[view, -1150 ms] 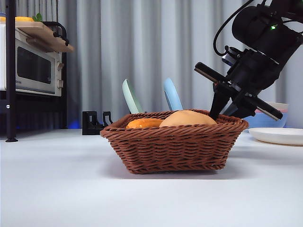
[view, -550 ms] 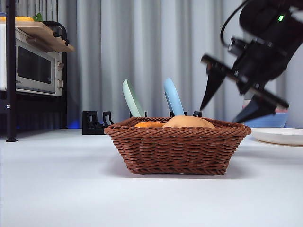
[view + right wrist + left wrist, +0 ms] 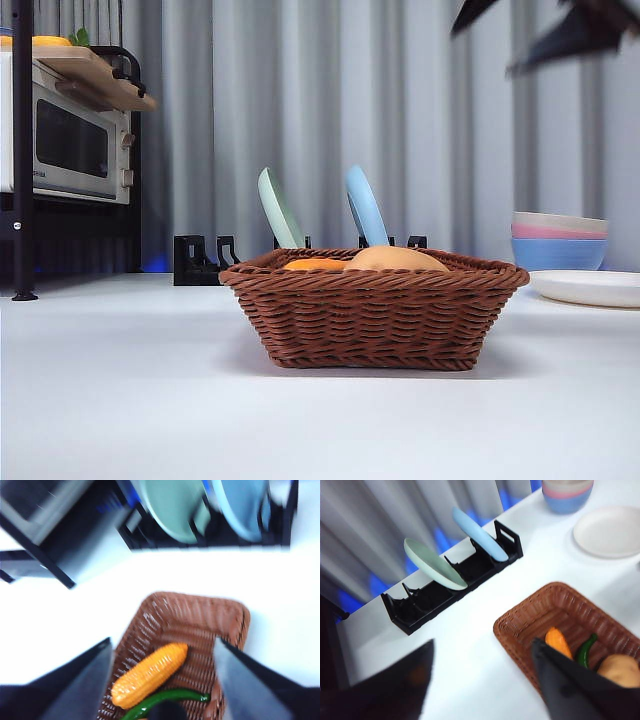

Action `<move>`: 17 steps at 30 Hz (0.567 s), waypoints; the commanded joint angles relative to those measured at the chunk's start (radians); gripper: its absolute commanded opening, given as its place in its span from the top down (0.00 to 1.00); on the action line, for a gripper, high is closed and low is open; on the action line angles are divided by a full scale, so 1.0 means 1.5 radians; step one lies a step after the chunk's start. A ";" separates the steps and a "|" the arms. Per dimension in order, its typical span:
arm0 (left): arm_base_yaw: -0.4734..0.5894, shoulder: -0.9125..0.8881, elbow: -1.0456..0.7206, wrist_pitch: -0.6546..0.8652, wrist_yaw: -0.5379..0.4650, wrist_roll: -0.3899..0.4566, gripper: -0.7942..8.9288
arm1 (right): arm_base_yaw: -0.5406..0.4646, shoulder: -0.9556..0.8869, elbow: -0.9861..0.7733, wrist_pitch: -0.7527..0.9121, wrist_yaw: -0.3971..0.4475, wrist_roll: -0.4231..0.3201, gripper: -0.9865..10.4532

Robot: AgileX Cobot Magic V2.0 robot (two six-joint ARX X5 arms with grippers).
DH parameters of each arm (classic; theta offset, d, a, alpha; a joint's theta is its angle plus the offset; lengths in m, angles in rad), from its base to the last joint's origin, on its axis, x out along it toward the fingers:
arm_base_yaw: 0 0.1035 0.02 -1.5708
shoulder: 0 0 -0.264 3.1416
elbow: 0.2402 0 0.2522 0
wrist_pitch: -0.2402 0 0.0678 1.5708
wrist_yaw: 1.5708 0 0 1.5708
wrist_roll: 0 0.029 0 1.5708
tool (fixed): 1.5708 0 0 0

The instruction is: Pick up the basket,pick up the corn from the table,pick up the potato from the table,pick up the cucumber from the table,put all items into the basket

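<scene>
corn (image 3: 150, 674) in basket (image 3: 200, 620), right fingers (image 3: 90, 675) spread above

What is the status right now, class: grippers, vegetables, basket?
Left gripper and right gripper open, empty, above basket. Corn, cucumber, potato inside. Nothing obstructing.

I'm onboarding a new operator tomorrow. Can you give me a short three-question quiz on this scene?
1. True or false: the corn lies inside the basket.
2. Which vegetable lies between the corn and the potato? A) cucumber B) carrot C) pepper
3. Fill in: the right pincer is ____, holding nothing.

Key: 1 true. 2 A, the cucumber. 3 open.
</scene>
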 commanded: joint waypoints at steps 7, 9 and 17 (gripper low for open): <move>0.006 -0.034 -0.016 -0.037 0.001 0.003 0.93 | 0.001 -0.143 -0.001 -0.133 0.077 -0.117 0.92; 0.002 -0.065 -0.051 -0.024 0.001 -0.002 0.93 | 0.001 -0.160 -0.001 -0.165 0.077 -0.123 0.92; -0.007 -0.270 -0.361 0.117 -0.002 -0.031 0.93 | 0.002 -0.233 -0.066 -0.188 0.090 -0.142 0.92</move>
